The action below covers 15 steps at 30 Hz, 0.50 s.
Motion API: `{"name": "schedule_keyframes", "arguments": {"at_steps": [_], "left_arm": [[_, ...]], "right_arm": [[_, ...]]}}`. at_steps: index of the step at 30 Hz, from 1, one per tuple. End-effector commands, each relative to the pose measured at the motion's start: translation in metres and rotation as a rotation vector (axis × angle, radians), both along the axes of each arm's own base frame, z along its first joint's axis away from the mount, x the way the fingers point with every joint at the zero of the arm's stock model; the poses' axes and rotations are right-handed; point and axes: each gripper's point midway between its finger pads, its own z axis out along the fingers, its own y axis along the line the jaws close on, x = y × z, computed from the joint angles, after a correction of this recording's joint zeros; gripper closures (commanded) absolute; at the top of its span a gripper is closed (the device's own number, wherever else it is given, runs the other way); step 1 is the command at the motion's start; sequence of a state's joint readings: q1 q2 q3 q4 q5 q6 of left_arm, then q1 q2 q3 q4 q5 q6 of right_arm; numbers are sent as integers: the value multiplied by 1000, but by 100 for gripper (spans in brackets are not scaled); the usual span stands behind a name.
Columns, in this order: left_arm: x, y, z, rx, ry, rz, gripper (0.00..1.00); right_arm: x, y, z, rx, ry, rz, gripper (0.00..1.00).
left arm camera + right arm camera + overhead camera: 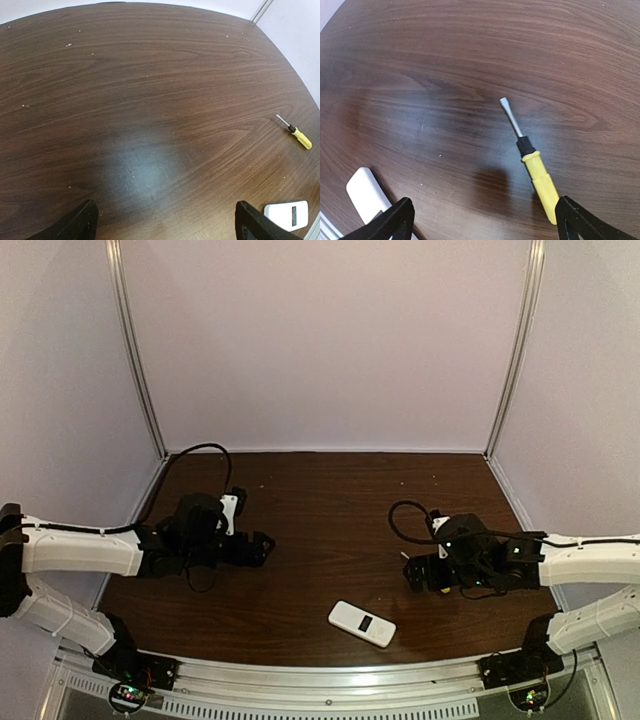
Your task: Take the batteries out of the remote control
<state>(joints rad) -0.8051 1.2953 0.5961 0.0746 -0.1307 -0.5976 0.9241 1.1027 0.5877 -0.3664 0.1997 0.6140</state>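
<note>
Both claws spread wide, nothing held.
On the bench (pixel 330 540), left claw (pixel 262 546) and right claw (pixel 412 572) gape empty. The remote control (pixel 362 623) lies at six o'clock, batteries unseen, and the screwdriver (pixel 536 170) lies below the right claw. A one-sided nudge could skate the flat remote away.

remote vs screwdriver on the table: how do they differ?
The flat white rectangular remote control is broad, dark window up; the yellow-handled screwdriver is thin with a bare metal shaft. The remote lies near the front edge of the dark wooden table; the screwdriver lies below the open right gripper. Both lie flat, untouched.
</note>
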Motion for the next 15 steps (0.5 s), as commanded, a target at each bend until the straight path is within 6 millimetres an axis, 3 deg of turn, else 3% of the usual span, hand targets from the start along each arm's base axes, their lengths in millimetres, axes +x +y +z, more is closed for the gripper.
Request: {"name": "schedule_keyframes", "arguments": {"at_steps": [1,8,15], "left_arm": [[-2,-11,18,-39,-42,-37,3],[-6,-4,18,-45,-42,-25,3],[-13,3,21,-51,-40,-24,3]], "right_arm": [[-22,32,-18,-8,32,140,0],[-64,80,-36,-53,23,367,0],[-97,97,-61,-114,29,491,0]]}}
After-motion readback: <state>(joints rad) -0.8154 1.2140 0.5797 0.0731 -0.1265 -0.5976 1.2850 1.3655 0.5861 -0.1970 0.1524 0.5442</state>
